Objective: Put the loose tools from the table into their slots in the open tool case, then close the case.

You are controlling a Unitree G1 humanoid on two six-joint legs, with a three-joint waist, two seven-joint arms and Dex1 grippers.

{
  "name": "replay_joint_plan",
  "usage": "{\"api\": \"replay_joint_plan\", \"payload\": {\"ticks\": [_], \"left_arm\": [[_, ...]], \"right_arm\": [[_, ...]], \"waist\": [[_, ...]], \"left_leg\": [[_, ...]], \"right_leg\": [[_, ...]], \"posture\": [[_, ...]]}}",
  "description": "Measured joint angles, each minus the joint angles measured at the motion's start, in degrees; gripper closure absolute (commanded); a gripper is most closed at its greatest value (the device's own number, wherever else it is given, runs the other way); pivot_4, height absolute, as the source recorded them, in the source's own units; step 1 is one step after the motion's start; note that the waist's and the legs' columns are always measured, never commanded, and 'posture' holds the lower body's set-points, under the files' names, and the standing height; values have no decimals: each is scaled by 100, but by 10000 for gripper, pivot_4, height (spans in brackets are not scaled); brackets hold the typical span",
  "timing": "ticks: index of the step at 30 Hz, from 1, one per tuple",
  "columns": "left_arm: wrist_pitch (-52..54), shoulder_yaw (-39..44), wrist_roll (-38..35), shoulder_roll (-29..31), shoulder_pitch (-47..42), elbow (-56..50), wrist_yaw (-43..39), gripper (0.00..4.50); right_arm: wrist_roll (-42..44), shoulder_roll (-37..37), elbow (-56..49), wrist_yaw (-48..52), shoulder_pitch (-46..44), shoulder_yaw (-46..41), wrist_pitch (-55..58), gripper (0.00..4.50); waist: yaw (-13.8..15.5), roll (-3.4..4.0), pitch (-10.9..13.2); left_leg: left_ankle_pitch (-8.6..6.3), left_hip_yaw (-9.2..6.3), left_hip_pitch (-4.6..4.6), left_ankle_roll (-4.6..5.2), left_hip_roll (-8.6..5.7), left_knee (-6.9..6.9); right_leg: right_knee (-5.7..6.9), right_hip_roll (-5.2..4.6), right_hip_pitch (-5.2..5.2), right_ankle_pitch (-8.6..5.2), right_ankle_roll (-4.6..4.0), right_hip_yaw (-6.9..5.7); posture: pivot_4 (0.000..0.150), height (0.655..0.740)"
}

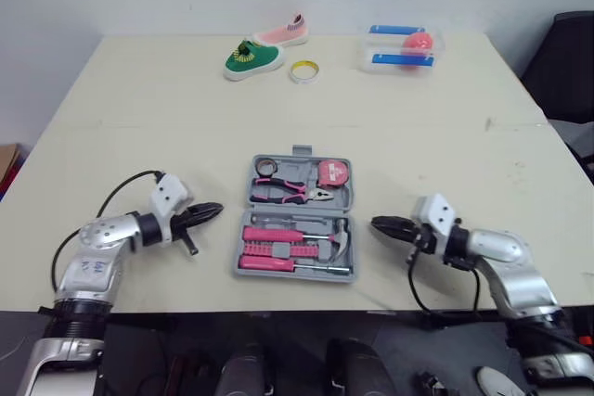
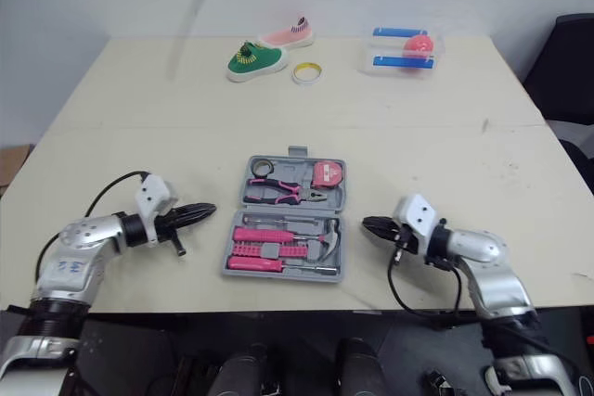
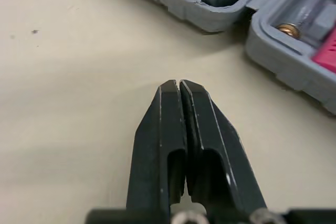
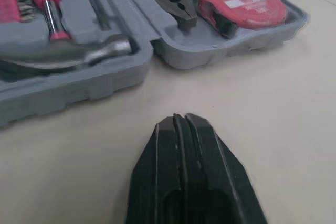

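The grey tool case (image 1: 295, 220) lies open in the middle of the table near its front edge. In its slots lie pink-handled pliers (image 1: 290, 192), a red tape measure (image 1: 334, 172), a hammer (image 4: 73, 53) and pink screwdrivers (image 1: 278, 234). My left gripper (image 1: 215, 210) rests just left of the case, shut and empty, its fingertips (image 3: 179, 85) pointing at the case wall. To the right of the case my right gripper (image 1: 376, 223) is shut with nothing in it, aimed at the case's right side.
At the back of the table lie a green shoe (image 1: 251, 58), a pink shoe (image 1: 283, 34), a roll of tape (image 1: 303, 70) and a clear box (image 1: 401, 49) with a pink ball. A black chair (image 1: 568, 62) stands at the far right.
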Motion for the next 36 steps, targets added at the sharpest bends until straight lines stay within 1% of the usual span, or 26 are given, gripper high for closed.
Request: {"api": "replay_joint_plan", "payload": {"ticks": [3, 9, 17, 23, 29, 30, 31, 32, 33, 35, 36], "left_arm": [[31, -189, 36, -163, -118, 13, -45, 45000], [129, -399, 106, -327, -243, 13, -94, 45000], [262, -394, 123, -383, -253, -21, -150, 45000], [682, -429, 97, -321, 54, -656, -297, 45000], [639, -402, 119, -324, 88, -659, -271, 45000], [678, -392, 98, -325, 88, -658, -265, 42420], [689, -362, 65, -327, 91, -645, -238, 39468], [628, -271, 63, -327, 115, -609, -128, 36099], [600, -186, 59, -323, 132, -573, -71, 32978], [582, 41, 8, -211, 298, -627, 5, 24038], [621, 187, -60, -100, 398, -678, 17, 19430]], "right_arm": [[-253, 87, 216, -59, -286, 217, -134, 44269], [-366, 302, 300, -20, -539, 448, -63, 44269], [-415, 329, 376, 108, -710, 486, 62, 44269], [-417, 192, 470, 329, -864, 474, 211, 44269], [-372, 146, 471, 458, -898, 465, 386, 44269], [-326, 130, 438, 483, -899, 458, 548, 38273], [-292, 72, 411, 466, -906, 444, 636, 34853], [-356, 12, 445, 368, -906, 415, 482, 29728], [-382, -16, 472, 315, -905, 366, 411, 26081], [-320, -159, 434, 318, -870, 225, 491, 16527], [-223, -325, 400, 357, -829, 104, 699, 11013]], "waist": [[-10, 0, 0], [-72, -1, 1], [-130, -1, 1], [-137, -1, 0], [-131, -1, 0], [-131, 0, 0], [-132, 0, 0], [-135, -1, 1], [-136, -1, 1], [-141, -1, 1], [-145, -1, 1]], "left_leg": [[12, 10, 1, 10, -13, 2], [15, 10, 4, 20, -16, 1], [15, 8, 4, 20, -20, -1], [12, 10, 4, 23, -20, -1], [12, 6, 8, 21, -18, -2], [12, 5, 8, 21, -18, -1], [12, 5, 8, 21, -18, -1], [11, 4, 7, 21, -17, -1], [11, 5, 7, 20, -17, -1], [9, 5, 6, 17, -16, -7], [8, 6, 5, 16, -14, -9]], "right_leg": [[-2, 8, 0, 4, 7, -15], [-3, -5, 3, 12, 22, -10], [-3, -7, 4, 13, 22, -11], [-6, -10, 4, 13, 22, -8], [-6, -20, 8, 13, 22, -9], [-6, -22, 9, 13, 22, -8], [-5, -24, 9, 13, 22, -5], [-6, -25, 8, 13, 22, -4], [-6, -25, 8, 13, 22, -4], [-8, -24, 4, 13, 22, 1], [-11, -23, 3, 12, 21, 4]], "posture": [[1500, 7400], [1500, 7400], [1500, 7400], [1500, 7400], [1500, 7400], [1500, 7400], [1500, 7400], [1500, 7400], [1500, 7400], [1500, 7400], [1500, 7400]]}}
